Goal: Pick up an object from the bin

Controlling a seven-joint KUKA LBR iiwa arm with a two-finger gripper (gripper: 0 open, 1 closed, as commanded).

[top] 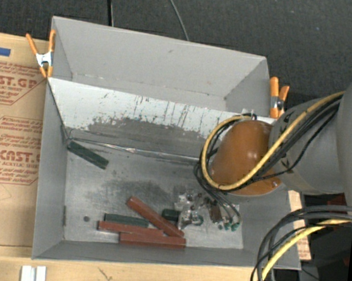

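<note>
Reddish-brown flat sticks [154, 217], three of them, lie in a loose heap at 6 o'clock on the floor of the grey metal bin [154, 61]. Two lie flat along the front wall and the third slants across them, its lower end pointing to 4 o'clock. The gripper [189, 213] hangs at that lower end, at about 5 o'clock in the bin. A dark green short piece [169, 214] lies just beside it on the 9 o'clock side. Whether the gripper is open or closed cannot be told, and nothing can be seen held in it.

A dark green thin stick [126, 220] lies among the brown ones. A dark green flat bar [87, 154] lies well apart at 9 o'clock, at the foot of the sloping back wall. That wall is scratched and streaked dark, and the floor is smudged grey. Above the gripper sits the arm's orange-brown domed cover [244, 158], ringed by yellow and black cables [207, 153].
</note>
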